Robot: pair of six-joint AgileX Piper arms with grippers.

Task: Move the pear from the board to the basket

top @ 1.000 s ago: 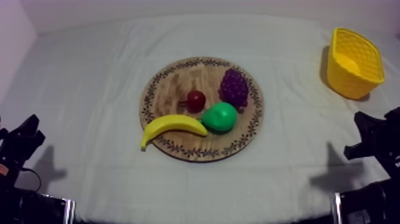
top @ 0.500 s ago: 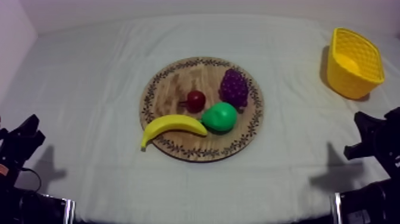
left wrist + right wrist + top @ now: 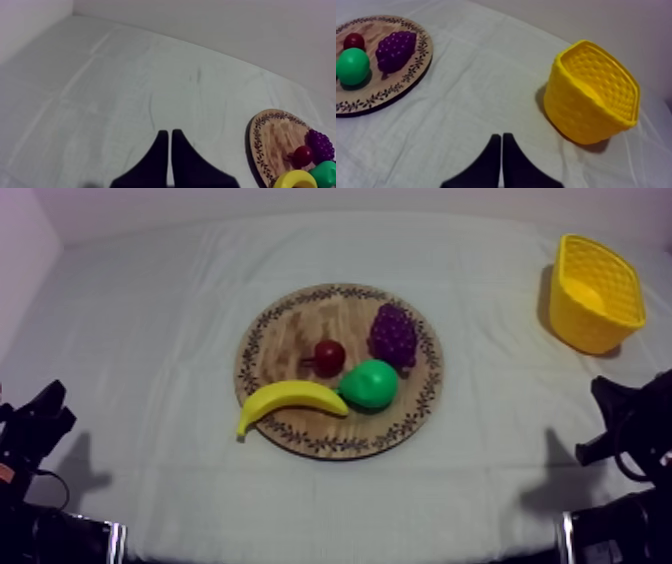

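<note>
Left jaws: pressed together into a narrow wedge, holding nothing, low over bare cloth at the near left of the tabletop (image 3: 150,318).
Right jaws: also closed to a thin wedge on nothing, pointing at the cloth between board and basket.
Change: the right arm (image 3: 630,423) has shifted slightly from half a second ago. The left arm (image 3: 35,428), the fruit and the basket have not moved.
Banana (image 3: 290,400): on the board's near side, one tip past the rim.
Pear (image 3: 369,384): on the wooden board (image 3: 275,328), against the banana's other tip, untouched.
Small red fruit (image 3: 329,355), grapes (image 3: 393,335): just behind the pear.
Yellow basket (image 3: 585,328): far right, well apart from the board.
Meaning: the right arm is probably starting its reach. The jaws must open before any grasp.
</note>
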